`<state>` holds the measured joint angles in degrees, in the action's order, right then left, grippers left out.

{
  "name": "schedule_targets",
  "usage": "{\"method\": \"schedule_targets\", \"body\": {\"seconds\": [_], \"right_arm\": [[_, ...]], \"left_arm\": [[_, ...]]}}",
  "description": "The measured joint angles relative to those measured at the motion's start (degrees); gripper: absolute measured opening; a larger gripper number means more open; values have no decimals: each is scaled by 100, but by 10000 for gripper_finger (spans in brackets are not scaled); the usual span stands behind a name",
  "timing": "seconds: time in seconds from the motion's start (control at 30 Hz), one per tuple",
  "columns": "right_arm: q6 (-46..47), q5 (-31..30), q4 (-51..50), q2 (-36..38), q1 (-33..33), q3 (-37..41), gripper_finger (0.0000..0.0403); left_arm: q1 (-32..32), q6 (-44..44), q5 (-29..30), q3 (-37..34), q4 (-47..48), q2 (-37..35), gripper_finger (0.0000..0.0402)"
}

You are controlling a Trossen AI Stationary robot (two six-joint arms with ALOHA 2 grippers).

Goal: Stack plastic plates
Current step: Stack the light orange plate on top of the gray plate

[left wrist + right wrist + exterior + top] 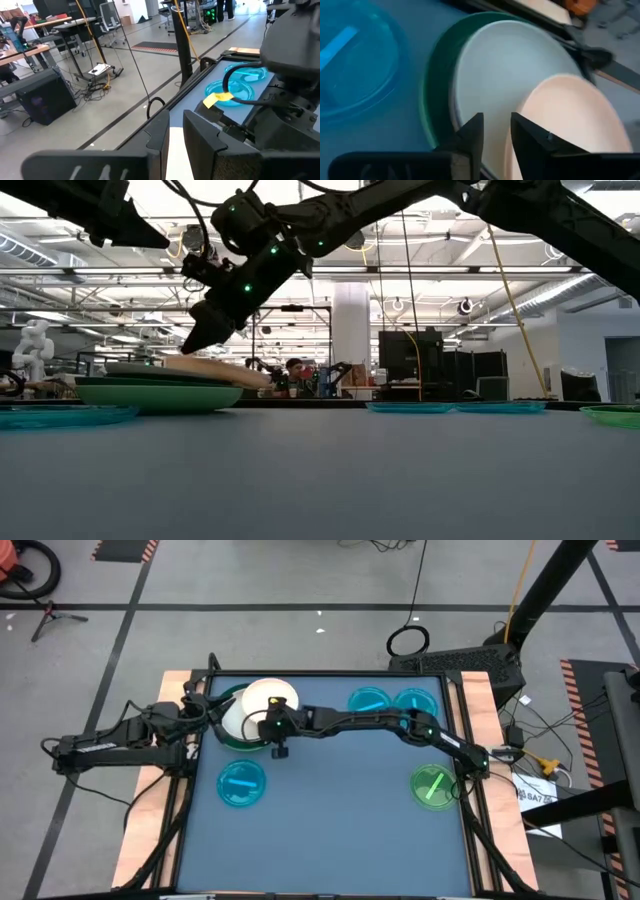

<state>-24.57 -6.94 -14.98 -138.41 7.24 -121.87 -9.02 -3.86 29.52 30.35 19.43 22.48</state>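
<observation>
You are seeing the right gripper (495, 131) opening above a round pale pink plastic plate (570, 120) on the white-and-green stack (510, 60); three translucent cyan plates (241, 783) and one bright green plate (432, 787) are lying apart; the left gripper (172, 145) is waiting, narrowly parted, beside the stack.

plates (262, 705) stacked far-left, small plate (241, 783) nearer

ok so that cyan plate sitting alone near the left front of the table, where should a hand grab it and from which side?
Probably by the rim. The lone cyan plate lies flat and very low on the table, so a top-down pinch over its edge looks best. Its front and right edges have bare table beside them, away from the plate stack where both hands are working.
</observation>
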Motion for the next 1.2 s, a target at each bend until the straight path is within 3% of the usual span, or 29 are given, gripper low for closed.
{"method": "schedule_targets", "body": {"seconds": [0.13, 0.2, 0.33, 0.53, 0.67, 0.8, 0.97, 1.13, 1.2], "right_arm": [[574, -1462, 99, 19, 64, -140, 93], [1085, -1702, -122, 27, 270, -140, 87], [1573, 70, -740, 74, 697, -115, 76], [1819, -117, -1461, 387, 992, -155, 62], [1853, 865, -2320, 286, 1298, -108, 65], [1885, 1665, -2743, 439, 1361, -127, 96], [1479, 1596, -3628, 399, 1242, -123, 154], [1438, 418, -3791, 196, 1029, -131, 187], [1431, 393, -3722, 41, 1011, -131, 188]], "left_arm": [[0, 1, 0, 0, 1, 1, 63], [0, 2, 0, 0, 1, 0, 63], [0, 2, 1, 0, 32, 0, 63], [14, 36, 0, 1, 133, 0, 63], [15, 98, 0, 2, 165, 0, 63], [13, 102, 0, 2, 178, 2, 63], [11, 111, 0, 2, 174, 1, 63], [11, 113, 0, 2, 151, 0, 63], [11, 112, -2, 2, 154, 2, 63]]}}
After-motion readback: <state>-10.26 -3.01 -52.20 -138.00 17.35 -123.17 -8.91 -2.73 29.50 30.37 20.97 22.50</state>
